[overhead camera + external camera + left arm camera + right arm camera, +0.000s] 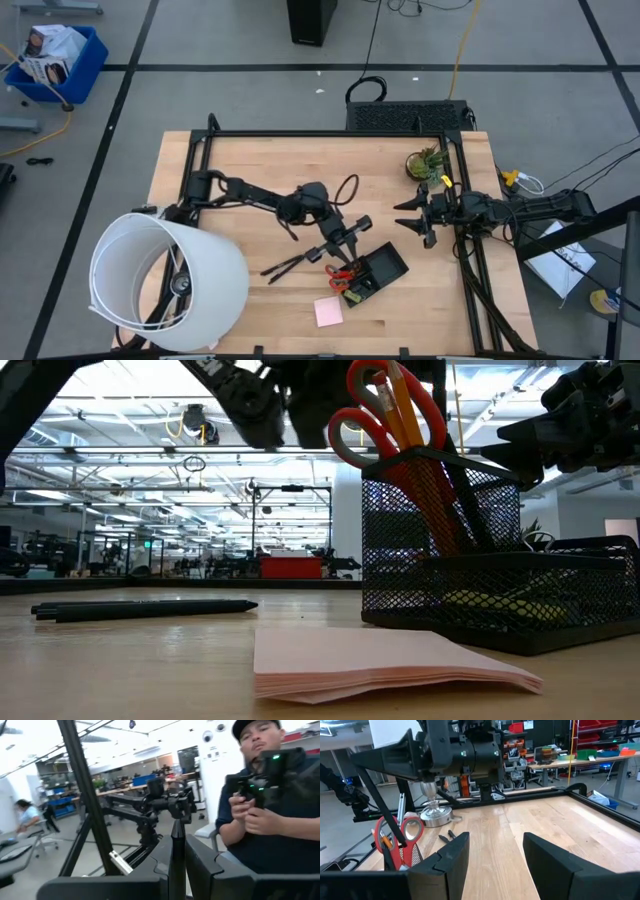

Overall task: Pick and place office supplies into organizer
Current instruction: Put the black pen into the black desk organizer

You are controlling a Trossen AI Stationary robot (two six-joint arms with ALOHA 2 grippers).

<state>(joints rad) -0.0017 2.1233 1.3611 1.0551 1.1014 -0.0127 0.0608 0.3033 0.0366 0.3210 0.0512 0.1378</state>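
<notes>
— Which step are you on?

— Scissors [341,271] and pencil [405,405] already stand in the organizer [377,274] at lower centre. My left pincer [352,232] hovers just above it, fingers pressed together on a thin dark pen [177,855], I judge. Next it must lower into a compartment, then part.

— And the right?

— Right pincer [411,217] waits, fingers apart, empty, at right. Pens [296,262] and pink pad [328,312] remain on the counter [250,165].

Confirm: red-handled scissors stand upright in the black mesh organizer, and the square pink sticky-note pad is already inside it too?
Scissors part is right. The square pink sticky-note pad is not inside; it lies on the wooden table beside the black mesh organizer, as the high view shows. The red-handled scissors do stand in it.
</notes>
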